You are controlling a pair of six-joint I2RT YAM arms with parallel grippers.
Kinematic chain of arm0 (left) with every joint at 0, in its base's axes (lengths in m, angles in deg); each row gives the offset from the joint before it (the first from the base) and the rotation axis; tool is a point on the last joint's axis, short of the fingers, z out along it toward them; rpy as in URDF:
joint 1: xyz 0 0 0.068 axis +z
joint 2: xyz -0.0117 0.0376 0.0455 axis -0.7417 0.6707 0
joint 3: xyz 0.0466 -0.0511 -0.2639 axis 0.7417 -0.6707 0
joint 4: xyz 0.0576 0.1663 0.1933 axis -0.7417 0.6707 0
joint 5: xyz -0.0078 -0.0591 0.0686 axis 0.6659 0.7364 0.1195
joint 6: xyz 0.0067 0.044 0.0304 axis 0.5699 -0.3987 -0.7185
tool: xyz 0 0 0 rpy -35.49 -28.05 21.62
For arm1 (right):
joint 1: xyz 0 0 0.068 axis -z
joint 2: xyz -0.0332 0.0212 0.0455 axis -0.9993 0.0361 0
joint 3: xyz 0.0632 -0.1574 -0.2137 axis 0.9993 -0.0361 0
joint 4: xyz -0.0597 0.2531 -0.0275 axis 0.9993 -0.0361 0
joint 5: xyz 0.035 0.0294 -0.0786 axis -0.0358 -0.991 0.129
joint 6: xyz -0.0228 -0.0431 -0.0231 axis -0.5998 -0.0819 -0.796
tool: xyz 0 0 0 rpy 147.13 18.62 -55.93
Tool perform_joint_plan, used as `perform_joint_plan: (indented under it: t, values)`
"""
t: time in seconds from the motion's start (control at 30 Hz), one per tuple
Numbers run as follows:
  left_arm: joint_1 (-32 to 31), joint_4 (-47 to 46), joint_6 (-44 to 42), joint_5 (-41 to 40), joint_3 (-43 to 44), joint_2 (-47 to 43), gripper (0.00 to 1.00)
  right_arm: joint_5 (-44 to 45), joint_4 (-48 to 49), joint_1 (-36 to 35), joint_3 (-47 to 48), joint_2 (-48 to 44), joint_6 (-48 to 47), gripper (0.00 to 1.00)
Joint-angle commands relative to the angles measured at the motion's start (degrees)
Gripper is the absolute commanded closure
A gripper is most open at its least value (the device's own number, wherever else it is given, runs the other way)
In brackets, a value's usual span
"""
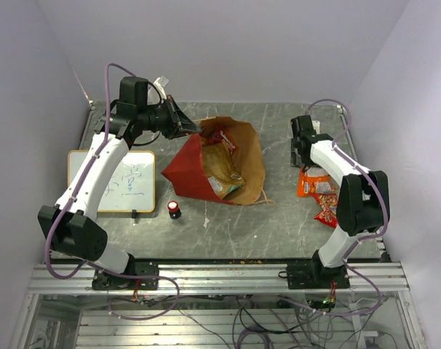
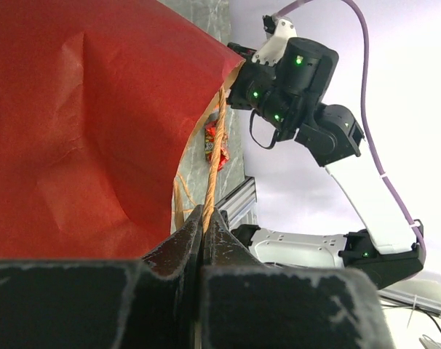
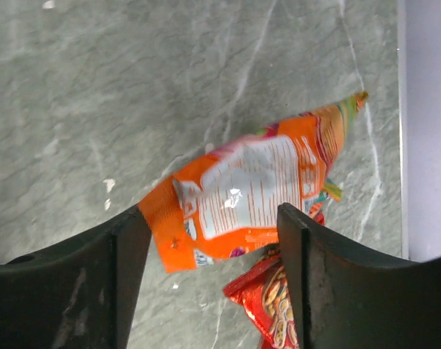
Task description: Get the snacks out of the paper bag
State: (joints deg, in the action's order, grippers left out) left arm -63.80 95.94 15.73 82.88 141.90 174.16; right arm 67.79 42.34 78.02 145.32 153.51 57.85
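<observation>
Your left gripper (image 2: 204, 240) is pressed together on the thin cord handle (image 2: 212, 167), and that pinch is all that props the bag (image 1: 195, 171) open. The bag lies on its side mid-table, mouth up and toward the right arm, with several snacks (image 1: 222, 171) inside. If the cord slips out or tears at its root, the wall flops over them.

Your right gripper (image 3: 213, 218) hangs spread above the orange packet (image 3: 242, 193), which lies flat on the table (image 3: 97, 87) by the right edge, overlapping a red packet (image 3: 275, 309). The fingers look clear of it, but lift straight: a sideways sweep could catch the crinkly corner and flick it off the edge.

Going back in, watch the bag's rim. Catch it with a finger and you drag the whole bag against the left arm's hold, straining that cord. A dragged bag could also topple the small cylinder (image 1: 175, 209) just beside its near corner. The packets inside overlap, so a shallow pinch may slide off the foil or bring two at once.
</observation>
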Motion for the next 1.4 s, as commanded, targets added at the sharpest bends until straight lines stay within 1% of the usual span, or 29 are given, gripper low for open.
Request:
perform_joint_plan:
  t: [0.0,0.07,0.2,0.37,0.47,0.57,0.67,0.73,0.8,0.9,0.93,1.0,1.07,1.17,1.27,1.3,1.37]
  values:
    - [-0.6,0.4,-0.7,2.3,1.2,-2.7,0.93,-5.6,-4.0,-1.3,2.2,-6.3,0.9,0.27]
    - [-0.8,0.4,-0.6,2.4,0.7,-3.1,0.93,-8.2,-6.9,-1.6,1.1,-10.0,2.3,0.24]
    - [-1.2,0.0,-0.9,2.4,-0.4,-4.1,0.93,-16.4,-11.1,-1.7,-3.5,-18.1,6.7,0.23]
    - [-1.4,0.5,-1.7,2.0,-1.3,-5.3,0.93,-26.3,-10.7,-2.1,-10.7,-29.4,13.3,0.23]
    - [-1.4,1.3,-2.9,0.6,-1.3,-5.9,0.93,-33.9,-5.1,-3.3,-14.4,-34.8,15.5,0.23]
    - [-1.3,1.6,-3.3,0.1,-1.4,-5.9,0.93,-36.2,2.5,-6.3,-17.1,-38.9,16.3,0.22]
    - [-1.3,2.2,-4.8,-0.7,-0.8,-5.6,0.93,-38.2,7.1,-8.8,-16.6,-40.2,13.2,0.22]
    - [-1.2,4.8,-5.9,-1.5,0.6,-4.8,0.93,-39.0,9.9,-11.4,-16.1,-39.8,9.1,0.22]
    - [-1.2,6.2,-7.5,-1.6,1.4,-3.9,0.93,-39.9,12.3,-15.3,-15.2,-39.0,2.0,0.22]
    - [-1.1,7.4,-7.5,-2.8,1.1,-3.5,0.93,-41.7,17.3,-20.6,-17.0,-38.6,-8.8,0.23]
    - [-1.1,7.7,-7.2,-2.7,1.6,-3.1,0.93,-44.0,18.3,-21.9,-17.2,-38.1,-12.6,0.23]
    - [-1.1,7.5,-6.3,-3.0,2.4,-2.8,0.93,-52.2,19.3,-23.8,-17.3,-37.3,-23.0,0.24]
    - [-1.0,7.7,-6.3,-3.4,3.1,-2.4,0.93,-56.7,20.8,-25.5,-18.0,-36.4,-31.7,0.25]
    - [-1.1,9.9,-7.7,-4.3,5.0,-1.0,0.93,-62.3,19.7,-26.6,-18.2,-34.0,-44.2,0.26]
    - [-1.0,10.8,-7.7,-5.9,5.0,-0.8,0.93,-63.3,17.4,-26.8,-18.8,-31.3,-54.5,0.28]
    - [-1.0,10.7,-7.4,-5.9,4.9,-0.8,0.93,-64.5,15.6,-27.0,-18.4,-30.2,-60.1,0.3]
    - [-1.0,10.8,-7.2,-5.9,5.2,-0.6,0.93,-64.4,14.6,-27.2,-18.4,-28.0,-64.3,0.32]
